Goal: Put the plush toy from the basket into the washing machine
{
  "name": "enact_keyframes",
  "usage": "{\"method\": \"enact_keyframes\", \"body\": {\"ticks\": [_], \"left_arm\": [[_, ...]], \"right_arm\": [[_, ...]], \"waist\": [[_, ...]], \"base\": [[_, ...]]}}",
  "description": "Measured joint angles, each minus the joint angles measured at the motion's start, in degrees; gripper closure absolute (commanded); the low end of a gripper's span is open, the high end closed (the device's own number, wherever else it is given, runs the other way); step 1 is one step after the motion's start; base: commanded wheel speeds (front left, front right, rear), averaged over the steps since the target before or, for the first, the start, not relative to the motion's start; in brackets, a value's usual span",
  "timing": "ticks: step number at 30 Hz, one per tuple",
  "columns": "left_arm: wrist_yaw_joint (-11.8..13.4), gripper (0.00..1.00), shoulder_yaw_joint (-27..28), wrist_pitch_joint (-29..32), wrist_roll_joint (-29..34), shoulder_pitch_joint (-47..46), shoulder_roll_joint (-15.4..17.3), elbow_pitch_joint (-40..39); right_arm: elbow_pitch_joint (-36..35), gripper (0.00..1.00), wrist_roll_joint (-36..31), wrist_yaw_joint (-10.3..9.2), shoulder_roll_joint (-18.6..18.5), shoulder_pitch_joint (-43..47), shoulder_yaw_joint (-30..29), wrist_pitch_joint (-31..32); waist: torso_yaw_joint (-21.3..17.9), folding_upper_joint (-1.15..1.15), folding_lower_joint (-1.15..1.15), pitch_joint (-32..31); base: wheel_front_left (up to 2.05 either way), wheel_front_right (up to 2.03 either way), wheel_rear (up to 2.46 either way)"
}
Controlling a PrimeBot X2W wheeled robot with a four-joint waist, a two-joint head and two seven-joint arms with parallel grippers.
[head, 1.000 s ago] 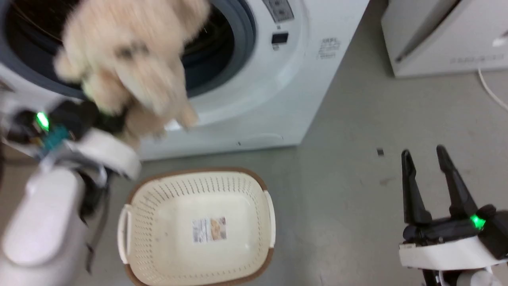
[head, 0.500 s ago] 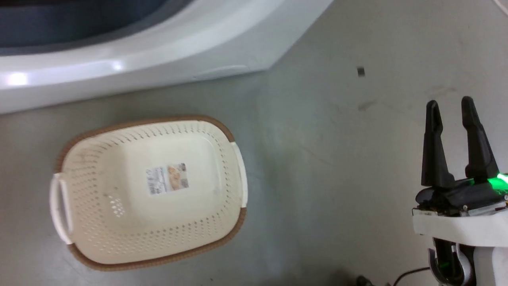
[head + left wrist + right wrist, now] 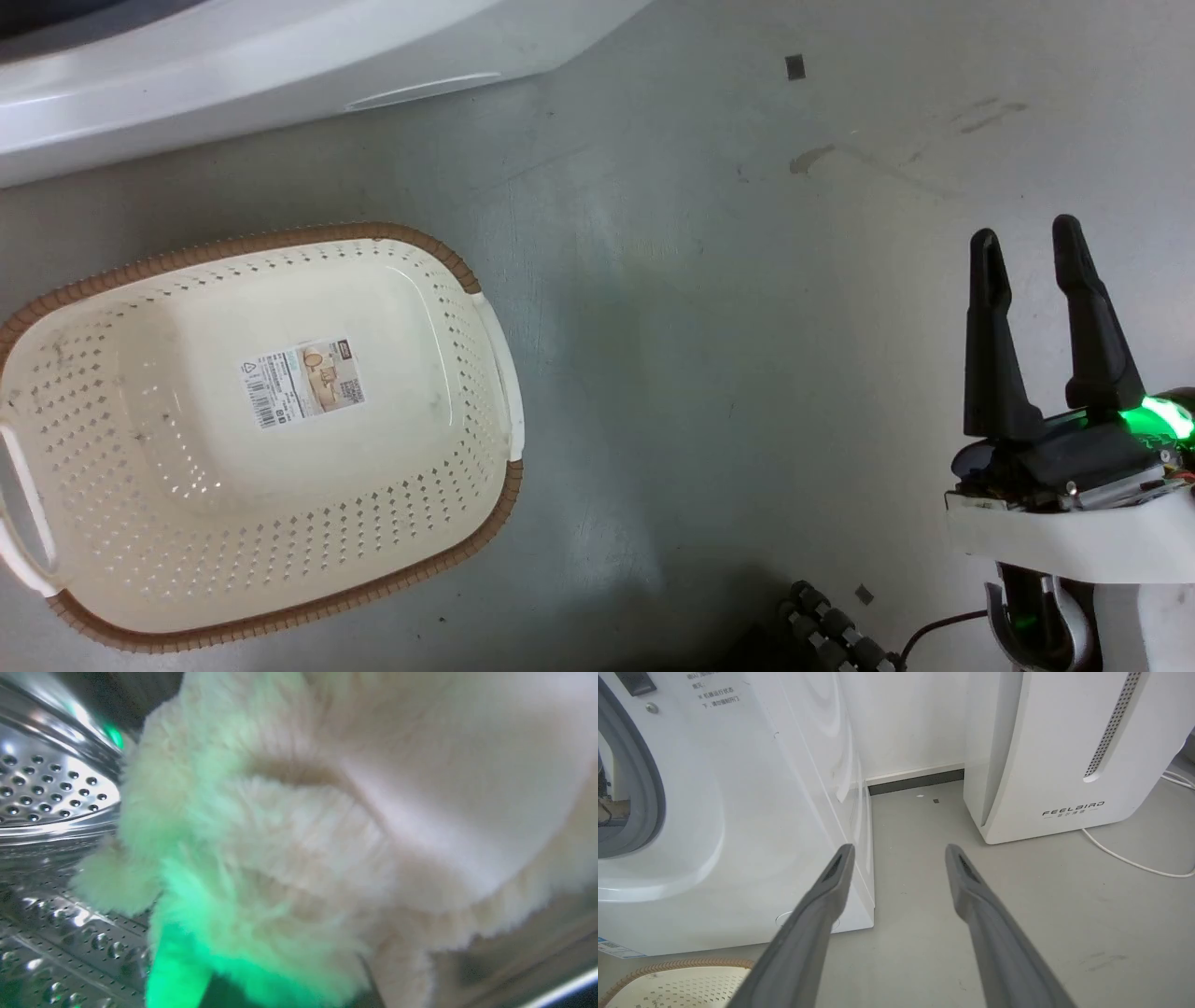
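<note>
One plush toy is the item to be handled; in the left wrist view it sits close against the lens, with the perforated steel drum of the washing machine to its left and beneath it, so it is judged to be inside the drum or at its mouth. The left gripper's fingers are hidden behind the fur, and it cannot be told whether they are clamped on the toy or parted. The toy appears light, soft and compliant, with shaggy pile. It will sag and deform, and loose fur alone may slip, so any hold is best taken across a bulky fold of the body or a thick limb. The basket stands on the floor in front of the machine, with nothing in it but the sticker on its bottom. The floor is smooth grey, with a stain and small dark marks. The right gripper hangs well apart from the basket, fingers spread and holding nothing. Further right stands a white appliance against the wall, with a white cable on the floor beside it.
</note>
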Motion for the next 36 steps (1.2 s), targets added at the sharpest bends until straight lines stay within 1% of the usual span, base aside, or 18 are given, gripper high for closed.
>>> {"method": "enact_keyframes", "body": {"ticks": [4, 5, 6, 10, 14, 18, 21, 25, 28, 31, 34, 36], "left_arm": [[0.00, 1.00, -4.03, -2.01, -2.70, -2.01, -0.12, 1.75], [0.00, 0.86, -4.61, -2.59, -3.37, -2.33, -0.19, 2.41], [0.00, 0.00, -4.83, -3.10, -4.10, -2.47, -0.40, 3.42], [-0.02, 0.00, -6.48, -6.04, -5.64, -2.46, -1.67, 6.67], [-0.02, 0.00, -7.45, -10.39, -7.65, -0.32, -3.96, 9.67], [-0.02, 0.00, -7.66, -15.78, -10.20, 5.77, -6.58, 12.74], [-0.01, 0.00, -7.33, -20.22, -12.01, 10.45, -8.76, 14.79], [0.30, 0.00, -6.60, -25.30, -14.16, 17.59, -12.47, 15.92], [1.21, 0.00, -5.36, -27.03, -15.97, 23.13, -14.75, 15.53], [2.67, 0.00, -3.82, -27.55, -17.04, 28.56, -15.95, 13.54], [5.09, 0.00, -0.71, -27.66, -16.93, 34.06, -16.57, 7.78], [7.15, 0.00, 2.01, -27.67, -16.84, 38.19, -16.61, 2.97]], "right_arm": [[0.03, 0.00, 0.08, 0.00, 0.00, -0.16, 0.11, 0.00], [0.07, 0.00, 0.08, 0.00, 0.00, -0.32, 0.16, 0.00], [0.11, 0.00, 0.08, 0.00, 0.00, -0.54, 0.16, 0.00], [0.47, 0.00, 0.05, 0.00, 0.00, -1.25, -0.33, 0.00], [1.93, 0.00, -1.29, 0.00, 0.00, -1.24, -0.26, -0.01], [3.39, 0.00, -5.04, 0.00, 0.01, -1.07, -0.35, 0.00], [4.47, 0.00, -6.15, 0.00, 0.00, -0.74, -1.75, -0.01], [6.11, 0.00, -8.66, 0.00, 0.00, 1.20, -2.88, 0.00], [7.42, 0.00, -10.04, 0.00, -0.01, 3.22, -3.52, 0.00], [8.59, 0.00, -11.24, 0.01, 0.00, 5.36, -4.34, -0.01], [9.49, 0.00, -11.59, 0.00, 0.00, 7.70, -5.27, 0.00], [10.02, 0.00, -11.59, 0.00, 0.00, 9.09, -5.70, 0.00]], "waist": [[0.15, 0.00, 0.00, 0.50], [0.25, 0.00, 0.00, 0.46], [0.34, 0.00, 0.00, 0.33], [0.95, 0.00, 0.00, -0.83], [1.99, 0.00, 0.00, -3.02], [3.10, 0.00, -0.01, -6.95], [4.01, 0.00, -0.01, -10.73], [5.56, 0.00, -0.01, -16.48], [7.00, 0.00, -0.01, -21.12], [8.66, 0.00, -0.02, -25.71], [10.55, 0.00, -0.02, -30.10], [11.88, 0.00, -0.02, -32.86]], "base": [[0.00, 0.00, 0.00], [0.00, 0.00, 0.00], [0.00, 0.00, 0.00], [0.00, 0.00, 0.00], [0.00, 0.00, 0.00], [0.00, 0.00, 0.00], [0.00, 0.00, 0.00], [0.00, 0.00, 0.00], [0.00, 0.00, 0.00], [0.00, 0.00, 0.00], [0.00, 0.00, 0.00], [0.00, 0.00, 0.00]]}}
